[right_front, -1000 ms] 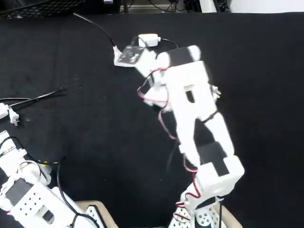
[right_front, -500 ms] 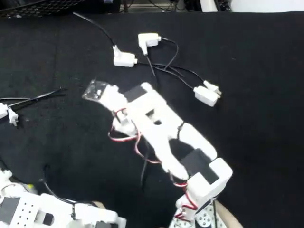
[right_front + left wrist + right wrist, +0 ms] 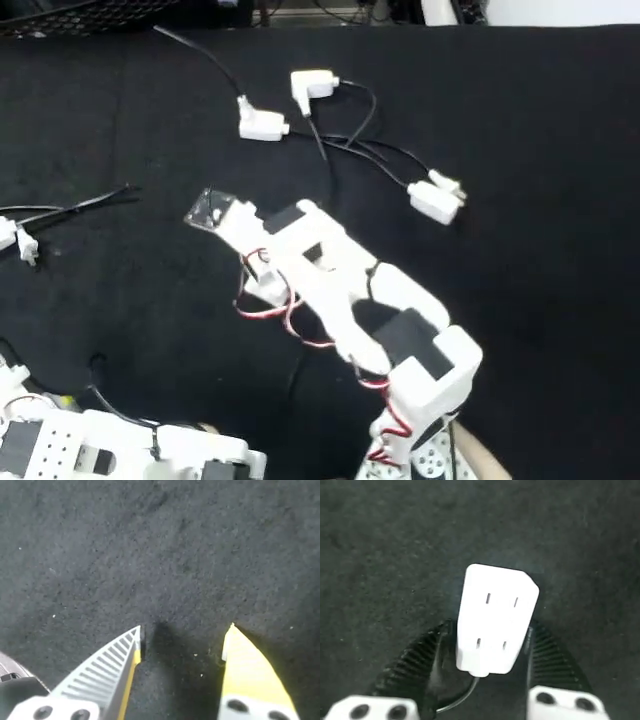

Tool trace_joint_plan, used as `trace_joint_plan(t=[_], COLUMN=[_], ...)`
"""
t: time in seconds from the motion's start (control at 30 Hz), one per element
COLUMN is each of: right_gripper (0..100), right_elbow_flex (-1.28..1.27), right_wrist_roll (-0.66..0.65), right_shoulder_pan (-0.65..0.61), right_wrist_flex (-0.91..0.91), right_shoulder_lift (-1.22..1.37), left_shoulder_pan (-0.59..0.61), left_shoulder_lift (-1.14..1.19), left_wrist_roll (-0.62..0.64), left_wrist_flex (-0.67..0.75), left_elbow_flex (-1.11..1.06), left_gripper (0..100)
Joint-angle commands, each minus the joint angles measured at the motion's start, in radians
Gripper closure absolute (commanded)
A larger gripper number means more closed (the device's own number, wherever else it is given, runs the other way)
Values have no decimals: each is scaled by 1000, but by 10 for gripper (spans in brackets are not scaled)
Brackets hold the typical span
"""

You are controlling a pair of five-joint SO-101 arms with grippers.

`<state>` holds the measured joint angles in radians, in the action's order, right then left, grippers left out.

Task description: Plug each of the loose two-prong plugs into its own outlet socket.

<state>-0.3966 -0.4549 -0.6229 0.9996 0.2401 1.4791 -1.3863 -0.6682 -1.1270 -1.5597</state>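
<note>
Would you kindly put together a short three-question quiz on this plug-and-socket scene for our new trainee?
1. True or false: the left gripper is shut on a plug.
2. Multiple choice: what sits between the fingers of the right gripper?
A) a two-prong plug
B) a white outlet block with two pairs of slots
C) nothing
3. Fill in: the left gripper hangs over bare ____ cloth.

Key: 1 false, as its jaws stand open with nothing between them; 2 B; 3 black.
</note>
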Motion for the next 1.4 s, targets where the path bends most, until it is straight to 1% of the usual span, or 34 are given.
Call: trace_joint_plan(t=[0.0,0.1,0.17,0.23,0.33,0.47,0.6,0.67,0.87,0.97,1.03,1.2,1.37], right_gripper=[756,757,757,756,754,754,754,754,754,754,754,754,754], right_elbow_flex=[-10,-45,-107,-179,-300,-415,-441,-441,-443,-443,-443,-443,-443], right_wrist_roll=[5,6,6,6,6,0,-2,-2,-2,-2,-2,-2,-3], right_shoulder_pan=[-2,3,3,3,3,2,2,0,-2,-2,-2,-3,-3], right_wrist_flex=[-32,-66,-121,-178,-281,-374,-394,-394,-394,-394,-394,-394,-394], right_shoulder_lift=[-8,-41,-84,-145,-245,-349,-367,-367,-367,-367,-367,-367,-367], left_shoulder_pan=[8,7,5,5,2,-53,-87,-91,-90,-88,-93,-206,-369], left_shoulder_lift=[2,5,8,9,11,48,235,381,867,1036,1103,1211,1335], left_wrist_roll=[-8,-5,-2,0,40,55,57,60,141,172,192,203,212], left_wrist_flex=[15,9,-18,-78,-186,-313,-387,-396,-399,-399,-399,-390,-390], left_elbow_flex=[13,53,128,246,453,697,906,1033,1465,1626,1705,1851,1897], left_gripper=[736,736,737,738,736,738,736,736,736,736,736,736,736])
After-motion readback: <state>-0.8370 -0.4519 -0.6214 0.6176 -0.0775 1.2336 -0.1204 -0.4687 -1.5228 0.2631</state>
